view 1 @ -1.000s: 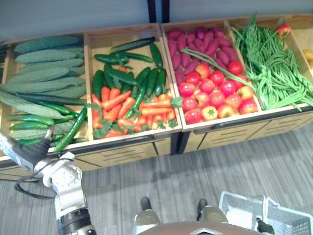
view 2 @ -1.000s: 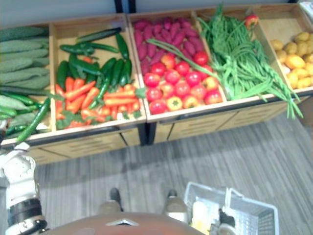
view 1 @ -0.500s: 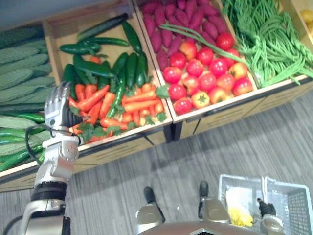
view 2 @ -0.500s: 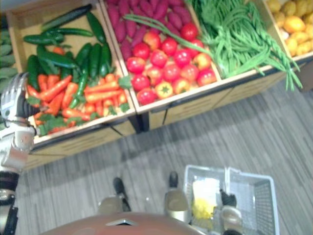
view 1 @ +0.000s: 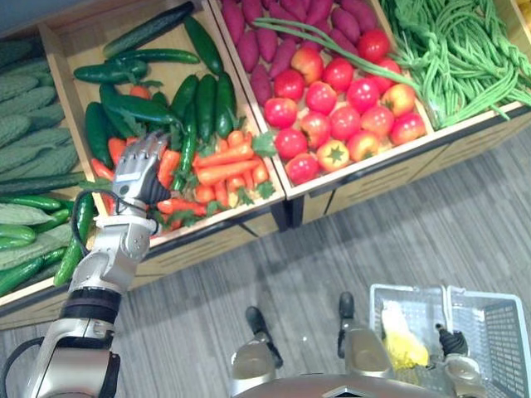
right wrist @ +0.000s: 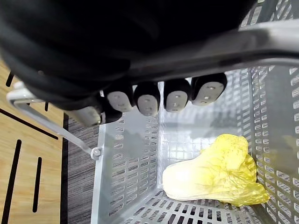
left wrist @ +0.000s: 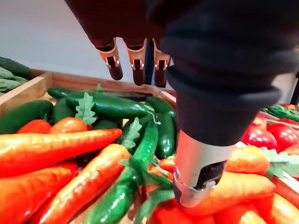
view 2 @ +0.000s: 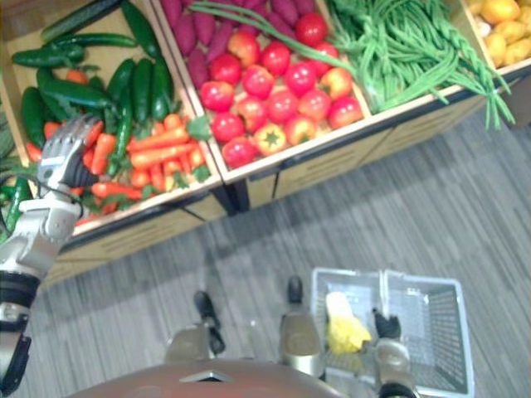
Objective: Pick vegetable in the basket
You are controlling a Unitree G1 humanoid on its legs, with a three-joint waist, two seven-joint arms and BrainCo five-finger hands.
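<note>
My left hand (view 1: 139, 170) hovers open over the carrots (view 1: 220, 170) in the second wooden crate (view 1: 249, 217), fingers straight and holding nothing. Its wrist view shows the fingertips (left wrist: 114, 69) just above the carrots (left wrist: 60, 149) and dark green cucumbers (left wrist: 112, 106), without contact. Low on my right, my right hand (view 1: 452, 344) is curled round the handle (right wrist: 261, 42) of a light grey plastic basket (view 1: 494, 332). A pale yellow cabbage (right wrist: 215, 175) lies in the basket's bottom.
Rough long gourds (view 1: 29, 124) fill the crate at far left. Purple sweet potatoes (view 1: 265, 33) and tomatoes (view 1: 340, 108) share the third crate, then green beans (view 1: 456, 50) and yellow fruit (view 2: 498, 25). Grey plank floor (view 1: 332, 249) lies between the crates and the basket.
My left hand has risen from the left crate's front edge and moved right, over the carrots. The view itself has shifted right and down. The basket stays hanging from my right hand.
</note>
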